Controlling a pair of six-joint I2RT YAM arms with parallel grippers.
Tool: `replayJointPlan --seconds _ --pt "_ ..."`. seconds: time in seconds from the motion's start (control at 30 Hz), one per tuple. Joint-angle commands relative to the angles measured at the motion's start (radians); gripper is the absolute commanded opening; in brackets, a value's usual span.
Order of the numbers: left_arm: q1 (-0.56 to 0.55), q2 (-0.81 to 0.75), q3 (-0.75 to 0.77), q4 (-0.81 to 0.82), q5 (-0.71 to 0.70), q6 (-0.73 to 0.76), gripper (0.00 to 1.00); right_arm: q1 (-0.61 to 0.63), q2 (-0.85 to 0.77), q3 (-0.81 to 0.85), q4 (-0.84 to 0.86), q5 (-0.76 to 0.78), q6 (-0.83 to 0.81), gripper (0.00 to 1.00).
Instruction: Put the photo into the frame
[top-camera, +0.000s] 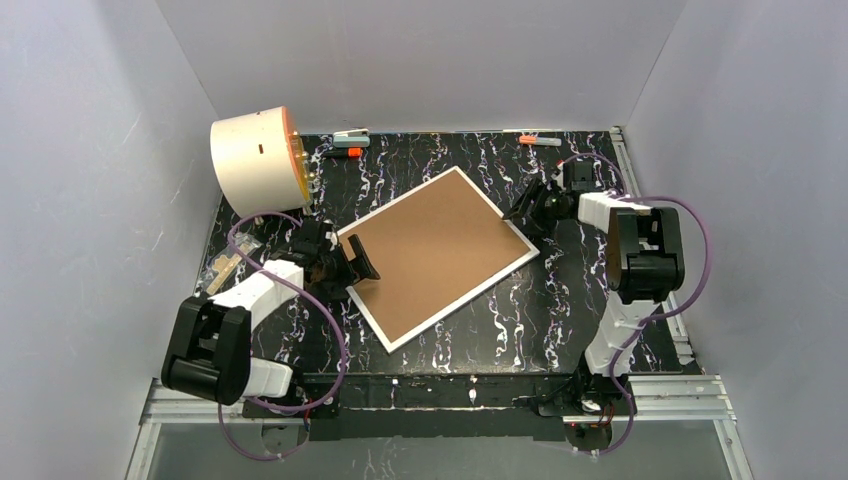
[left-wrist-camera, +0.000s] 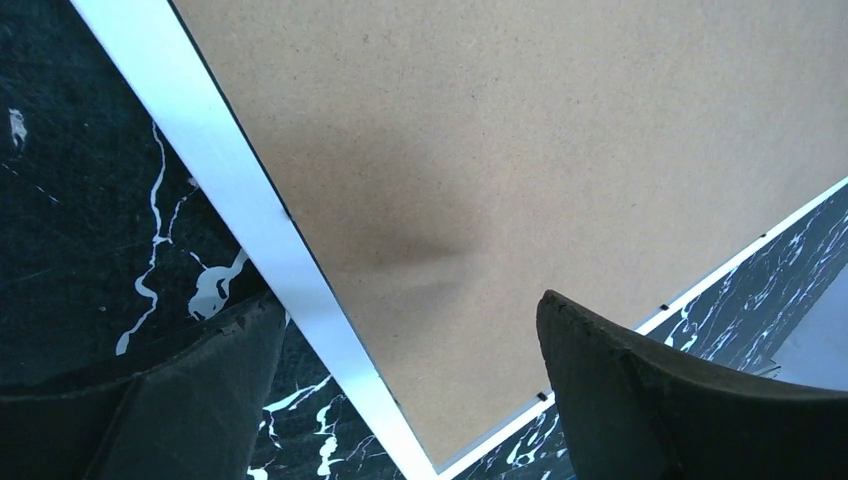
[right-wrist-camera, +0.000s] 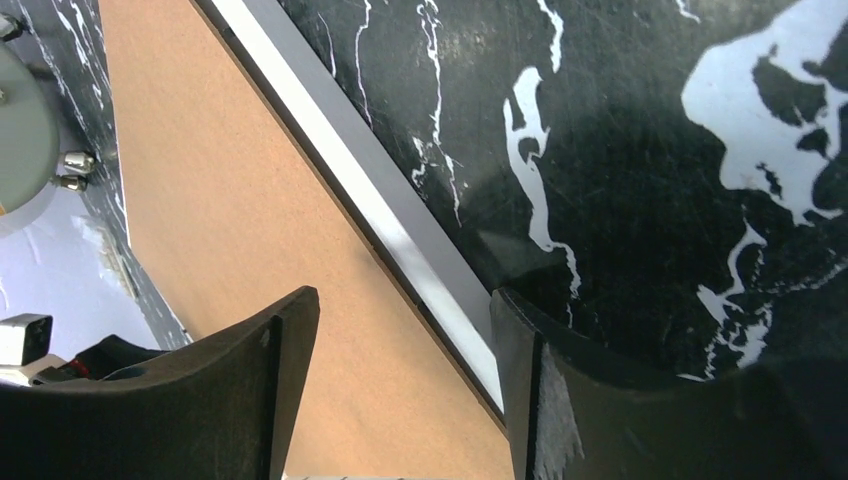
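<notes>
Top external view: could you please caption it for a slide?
Frame lies back-up on table, left gripper and right gripper open at its edges.

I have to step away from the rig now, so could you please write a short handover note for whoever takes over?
Left gripper: open, above the left edge of the frame.
Right gripper: open, above its right edge. Nothing held.
Frame: flat, brown back up.
Photo: not in view; possibly already under the back, cannot tell.
Left to do: confirm the photo is inside.

Robot lab test cell, plain white enclosure walls (top-camera: 90, 180), black marbled table (top-camera: 560, 310), aluminium rails (top-camera: 690, 385)
</notes>
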Motion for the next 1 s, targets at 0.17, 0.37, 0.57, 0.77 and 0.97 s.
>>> replayJointPlan --seconds 0.17,0.37,0.57,0.77,0.97 --pt "0.019 0.090 0.051 -0.015 0.060 0.066 0.92 0.004 -0.213 -0.273 -0.023 -0.080 0.081 0.63" --pt "0.019 0.137 0.093 -0.048 0.072 0.120 0.91 0.004 -0.398 -0.484 -0.021 -0.090 0.198 0.56" --pt "0.025 0.180 0.150 -0.108 0.000 0.151 0.91 0.004 -0.599 -0.556 -0.183 0.085 0.265 0.63" --pt "0.049 0.181 0.164 -0.131 -0.034 0.160 0.93 0.004 -0.599 -0.415 -0.271 0.297 0.182 0.73" --pt "0.075 0.182 0.187 -0.149 -0.024 0.180 0.94 0.012 -0.481 -0.290 -0.172 0.162 0.091 0.64"
